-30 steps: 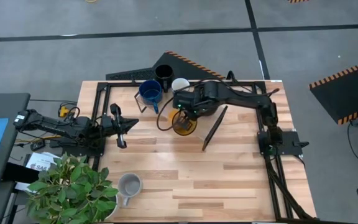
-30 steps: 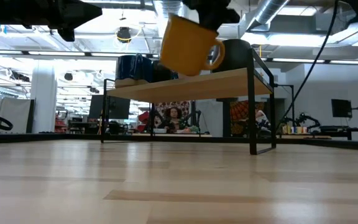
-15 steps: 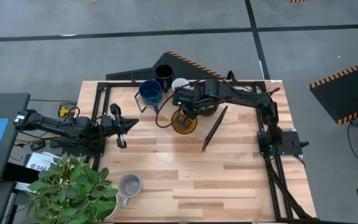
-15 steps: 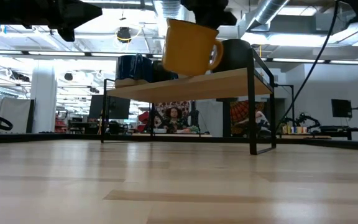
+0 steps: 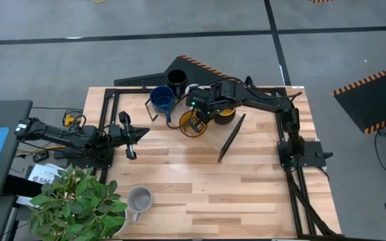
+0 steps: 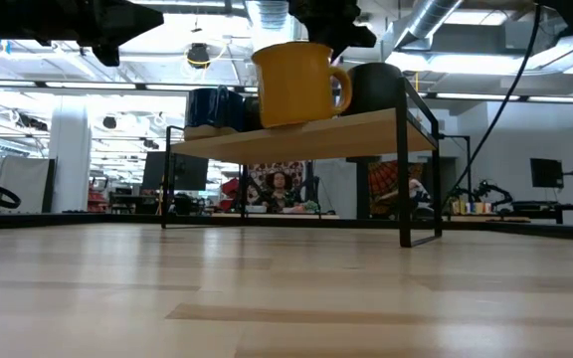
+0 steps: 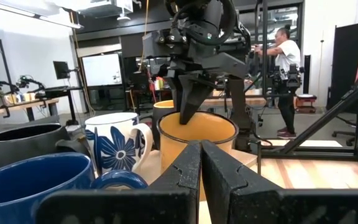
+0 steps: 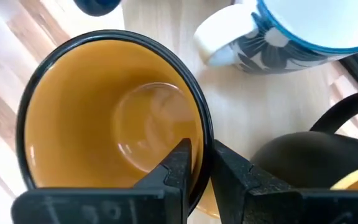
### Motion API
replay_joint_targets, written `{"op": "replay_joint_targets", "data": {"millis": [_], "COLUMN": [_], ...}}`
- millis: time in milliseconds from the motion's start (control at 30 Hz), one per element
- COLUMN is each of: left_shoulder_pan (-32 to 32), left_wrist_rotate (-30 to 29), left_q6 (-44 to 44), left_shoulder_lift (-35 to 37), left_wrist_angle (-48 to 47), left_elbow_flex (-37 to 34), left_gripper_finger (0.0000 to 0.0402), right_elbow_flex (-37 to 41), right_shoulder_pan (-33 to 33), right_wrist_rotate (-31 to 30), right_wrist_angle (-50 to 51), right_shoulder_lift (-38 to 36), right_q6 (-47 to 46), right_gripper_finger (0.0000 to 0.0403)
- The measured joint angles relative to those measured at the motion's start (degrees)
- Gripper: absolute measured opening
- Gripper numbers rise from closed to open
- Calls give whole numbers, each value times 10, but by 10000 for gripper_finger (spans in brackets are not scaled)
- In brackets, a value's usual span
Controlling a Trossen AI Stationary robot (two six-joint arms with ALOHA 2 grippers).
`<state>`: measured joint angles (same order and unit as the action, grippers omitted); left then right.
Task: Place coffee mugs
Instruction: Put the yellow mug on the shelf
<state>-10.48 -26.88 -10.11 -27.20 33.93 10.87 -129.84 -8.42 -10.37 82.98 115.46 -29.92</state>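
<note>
1. The right gripper point(image 5: 200, 115) sits over the front edge of a raised wooden shelf point(image 6: 366, 134) at the far side of the counter point(image 5: 246, 194). Its fingers point(image 8: 180, 163) are closed down on the rim of a yellow-orange mug point(image 5: 193, 124), one finger inside the cup and one outside.
2. That rim pinch holds the mug upright with its mouth up, so it can likely be set flat on its base.
3. In the low view the mug's base looks level with the shelf top, touching it or just above; I cannot tell which.
4. Other mugs already stand on the shelf: a dark blue mug point(image 5: 161, 99), a black mug point(image 5: 177, 79), a white mug with a blue flower print point(image 7: 114, 144), and beside the gripper a dark mug with a yellow inside point(image 8: 328, 165). They are clustered close together, seemingly to leave room for the rest.
5. A light grey mug point(image 5: 139, 199) waits near the front of the counter, beside a potted plant point(image 5: 79, 201).
6. The left gripper point(image 5: 129, 134) rests at the left side of the counter, its fingers pressed together and holding nothing.
</note>
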Motion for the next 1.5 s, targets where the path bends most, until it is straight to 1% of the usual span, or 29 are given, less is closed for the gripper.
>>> {"op": "replay_joint_targets", "data": {"millis": [167, 400, 533, 600, 733, 800, 967, 1100, 1200, 1333, 1400, 1500], "left_shoulder_pan": [0, 0, 0, 0, 0, 0, 0, 0, 0, 0, 0, 0], "left_wrist_rotate": [0, 0, 0, 0, 0, 0, 0, 0, 0, 0, 1, 1], "left_q6": [-2, -2, -2, -2, -2, -2, -2, -2, -2, -1, -1, 4], "left_shoulder_lift": [0, 0, 0, 0, 0, 0, 0, 0, 0, 0, 0, 0], "left_wrist_angle": [0, 0, 0, -1, -1, -2, -7, -7, -8, -8, -8, -8], "left_elbow_flex": [0, 0, 0, 0, 0, 0, 0, 0, 0, 0, 0, 0], "left_gripper_finger": [0, 0, 0, 0, 0, 0, 0, 0, 0, 0, 0, 0], "right_elbow_flex": [0, 0, 0, 0, -1, 0, 0, -1, -1, -1, 3, 24], "right_shoulder_pan": [-4, -4, -4, -5, -6, -8, 10, 50, 90, 157, 188, 221], "right_wrist_rotate": [-3, -3, -4, -5, -43, -51, -60, -103, -126, -173, -194, -195], "right_wrist_angle": [-4, -31, -52, -55, -54, -53, -40, -17, 17, 68, 70, 70], "right_shoulder_lift": [0, 0, 0, -2, -5, -7, -28, -58, -83, -95, -92, -91], "right_q6": [15, 18, 44, 51, 69, 79, 103, 106, 84, 35, 18, 0], "right_gripper_finger": [100, 165, 194, 202, 207, 207, 202, 193, 179, 142, 116, 70]}}
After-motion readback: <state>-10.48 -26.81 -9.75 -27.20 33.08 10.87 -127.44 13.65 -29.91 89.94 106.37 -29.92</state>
